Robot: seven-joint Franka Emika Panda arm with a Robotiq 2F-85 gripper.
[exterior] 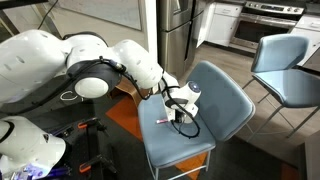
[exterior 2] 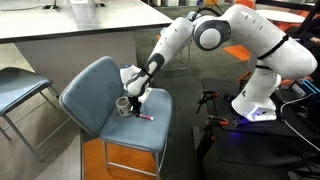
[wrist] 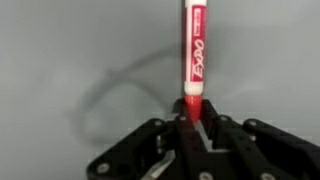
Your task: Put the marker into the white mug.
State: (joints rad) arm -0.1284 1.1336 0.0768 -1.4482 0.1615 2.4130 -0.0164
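**Hand (wrist: pixel 195 120) low on the marker (wrist: pixel 195 50): the grasp step**

Seen from the wrist, my jaws stand narrow on either side of the red marker's near end. I cannot tell whether they pinch it. The marker lies flat on the blue surface (exterior 2: pixel 95 90), just beside the white mug (exterior 2: pixel 123 106). Next, I judge, I need a firm grip, a lift, then to tip the marker upright over the mug's mouth.

There is one marker (exterior 2: pixel 143 118) and one white mug (exterior 2: pixel 122 106). Both exterior views show two blue chairs (exterior: pixel 228 95) (exterior: pixel 292 62). One white robot arm (exterior 2: pixel 250 35) is in view.
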